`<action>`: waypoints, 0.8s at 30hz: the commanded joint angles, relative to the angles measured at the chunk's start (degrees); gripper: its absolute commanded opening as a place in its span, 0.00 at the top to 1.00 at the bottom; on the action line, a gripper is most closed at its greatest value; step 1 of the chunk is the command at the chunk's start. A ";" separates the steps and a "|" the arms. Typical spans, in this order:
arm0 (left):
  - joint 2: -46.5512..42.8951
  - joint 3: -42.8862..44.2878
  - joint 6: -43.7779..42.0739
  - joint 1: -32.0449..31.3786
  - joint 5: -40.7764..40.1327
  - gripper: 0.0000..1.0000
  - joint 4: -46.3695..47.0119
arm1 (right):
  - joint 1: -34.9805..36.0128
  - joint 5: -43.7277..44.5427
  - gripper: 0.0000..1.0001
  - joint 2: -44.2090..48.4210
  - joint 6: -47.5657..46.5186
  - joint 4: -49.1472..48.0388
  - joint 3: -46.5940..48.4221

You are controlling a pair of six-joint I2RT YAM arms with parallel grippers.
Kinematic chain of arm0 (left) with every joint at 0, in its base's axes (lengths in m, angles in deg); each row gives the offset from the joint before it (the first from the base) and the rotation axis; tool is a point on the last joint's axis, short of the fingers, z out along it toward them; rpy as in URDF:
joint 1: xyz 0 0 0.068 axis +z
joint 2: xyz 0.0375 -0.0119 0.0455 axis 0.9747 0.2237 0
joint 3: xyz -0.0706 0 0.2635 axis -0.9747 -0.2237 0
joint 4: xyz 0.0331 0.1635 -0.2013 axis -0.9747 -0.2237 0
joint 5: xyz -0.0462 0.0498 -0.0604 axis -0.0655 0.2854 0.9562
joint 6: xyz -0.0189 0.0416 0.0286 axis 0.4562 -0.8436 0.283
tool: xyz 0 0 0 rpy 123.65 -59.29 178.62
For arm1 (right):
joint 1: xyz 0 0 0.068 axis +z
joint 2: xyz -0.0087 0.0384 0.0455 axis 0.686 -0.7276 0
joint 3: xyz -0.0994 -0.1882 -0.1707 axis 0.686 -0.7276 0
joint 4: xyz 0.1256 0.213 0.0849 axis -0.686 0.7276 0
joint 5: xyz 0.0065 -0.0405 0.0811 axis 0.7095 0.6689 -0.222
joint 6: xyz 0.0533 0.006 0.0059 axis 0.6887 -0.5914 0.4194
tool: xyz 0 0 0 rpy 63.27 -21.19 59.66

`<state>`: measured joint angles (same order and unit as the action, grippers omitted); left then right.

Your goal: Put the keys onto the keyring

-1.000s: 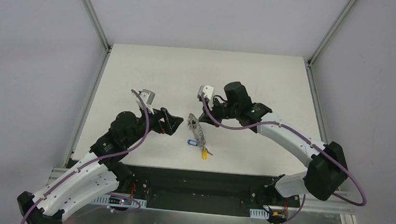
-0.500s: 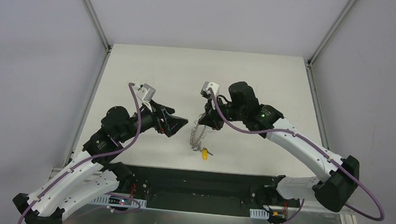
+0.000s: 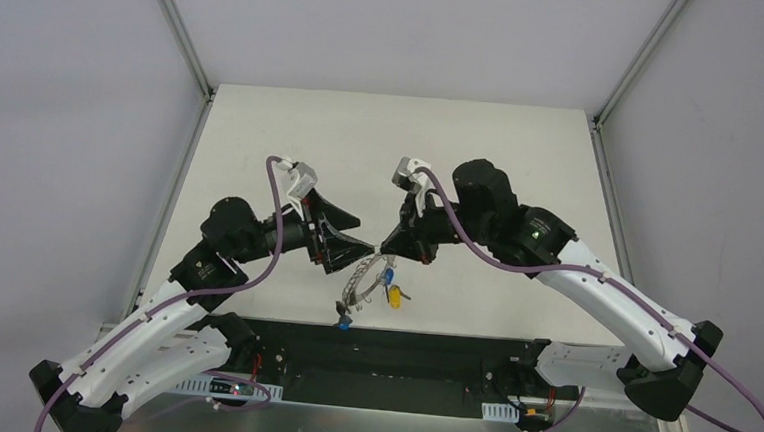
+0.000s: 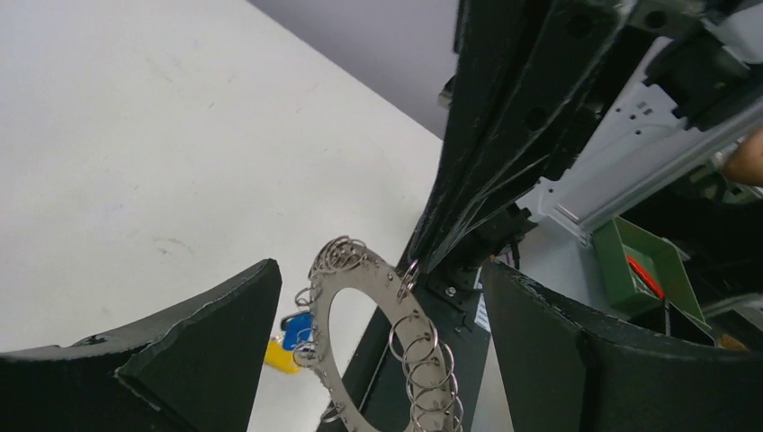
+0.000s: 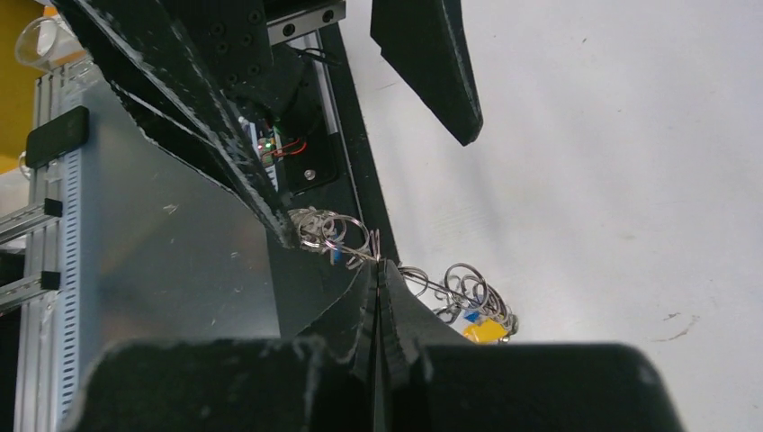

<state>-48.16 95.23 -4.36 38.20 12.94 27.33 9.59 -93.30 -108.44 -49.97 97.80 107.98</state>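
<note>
My right gripper (image 3: 388, 248) is shut on the top edge of the keyring (image 3: 362, 285), a flat silvery ring fringed with small wire loops. The ring hangs off the table, slanting down toward the front edge. In the right wrist view the shut fingertips (image 5: 378, 266) pinch the keyring (image 5: 340, 236) edge-on. My left gripper (image 3: 361, 243) is open. In its wrist view the keyring (image 4: 396, 335) hangs between its fingers (image 4: 193, 346) without touching them. The yellow key (image 3: 393, 296) lies on the table below the ring. The blue key hangs from the ring.
A small blue piece (image 3: 344, 324) hangs at the ring's low end, over the black base rail (image 3: 429, 359) at the table's front edge (image 3: 251, 318). The white table (image 3: 402, 147) stretches behind both grippers. Metal frame posts (image 3: 179, 33) stand at the far corners.
My right gripper has lifted the keyring off the table and carried it toward the front. My left gripper has swung right, and its open fingers now flank the ring. The yellow key stayed put.
</note>
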 commanded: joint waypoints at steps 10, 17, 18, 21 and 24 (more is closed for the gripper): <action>1.74 -0.57 4.41 0.54 19.75 0.40 16.82 | 1.29 -7.00 1.00 4.06 7.03 0.83 3.72; 3.67 0.08 5.07 0.47 22.61 0.51 17.49 | 1.51 -7.42 1.00 3.87 8.80 0.89 5.47; 3.77 0.04 5.03 0.51 22.67 0.54 17.47 | 1.50 -7.37 1.00 3.83 8.84 0.83 5.63; 3.93 -0.24 4.81 0.48 22.78 0.61 17.59 | 1.75 -7.19 1.00 3.53 9.05 0.95 6.26; 3.96 -0.30 4.94 0.46 23.39 0.65 17.72 | 1.84 -7.00 1.00 3.29 9.05 1.03 6.81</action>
<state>-44.14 94.60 0.06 38.20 33.46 41.34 11.08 -98.57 -106.60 -42.45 100.75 111.17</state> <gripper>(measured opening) 0.375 0.005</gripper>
